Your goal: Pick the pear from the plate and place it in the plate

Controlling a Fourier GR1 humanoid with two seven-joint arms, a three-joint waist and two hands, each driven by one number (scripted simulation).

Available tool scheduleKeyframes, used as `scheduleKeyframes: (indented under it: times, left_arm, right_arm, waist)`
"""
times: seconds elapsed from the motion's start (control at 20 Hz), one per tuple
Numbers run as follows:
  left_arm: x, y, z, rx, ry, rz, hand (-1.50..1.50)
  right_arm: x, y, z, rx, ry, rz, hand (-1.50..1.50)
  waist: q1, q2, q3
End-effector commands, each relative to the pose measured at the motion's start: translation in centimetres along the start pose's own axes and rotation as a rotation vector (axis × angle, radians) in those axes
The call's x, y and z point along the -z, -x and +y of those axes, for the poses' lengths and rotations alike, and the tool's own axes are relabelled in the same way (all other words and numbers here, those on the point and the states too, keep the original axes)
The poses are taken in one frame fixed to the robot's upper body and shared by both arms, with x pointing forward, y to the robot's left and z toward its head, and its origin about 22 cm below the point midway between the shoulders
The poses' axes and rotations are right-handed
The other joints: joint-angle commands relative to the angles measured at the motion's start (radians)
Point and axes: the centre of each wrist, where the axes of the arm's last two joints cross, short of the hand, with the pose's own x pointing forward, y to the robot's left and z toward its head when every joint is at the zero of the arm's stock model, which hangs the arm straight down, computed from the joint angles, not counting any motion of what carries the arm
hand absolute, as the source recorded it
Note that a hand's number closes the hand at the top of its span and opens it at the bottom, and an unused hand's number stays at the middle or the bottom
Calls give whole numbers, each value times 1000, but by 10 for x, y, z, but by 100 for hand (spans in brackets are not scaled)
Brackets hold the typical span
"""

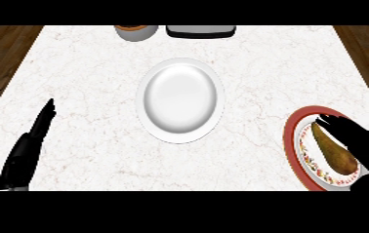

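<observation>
Low at the right edge, the right hand [349,132] reaches over the red-rimmed plate [294,138], fingers curving beside the brown pear [334,154] lying in it, not clasping it. Left hand [29,146] rests released at lower left. White plate [180,100] sits mid-counter, well apart.
</observation>
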Motion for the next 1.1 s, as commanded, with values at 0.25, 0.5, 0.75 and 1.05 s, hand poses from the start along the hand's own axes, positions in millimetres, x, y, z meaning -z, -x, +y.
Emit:
scheduleKeyframes:
  times: [0.25, 0.5, 0.75, 1.05]
  left_arm:
    - [5, -20, 3, 15, -8, -13, 0]
    - [1, -22, 6, 0, 1, -25, 0]
    - [7, -3, 7, -6, 18, -17, 0]
    - [5, -11, -24, 10, 9, -2, 0]
  right_arm:
    - [11, 9, 32, -15, -24, 18, -150]
    - [40, 23, 24, -10, -48, 7, -150]
    - [46, 25, 33, 42, -7, -74, 150]
    - [47, 16, 32, 13, 24, -76, 150]
  waist:
    - [-1, -1, 0]
    - [5, 0, 0]
    - [4, 1, 0]
    - [-1, 0, 0]
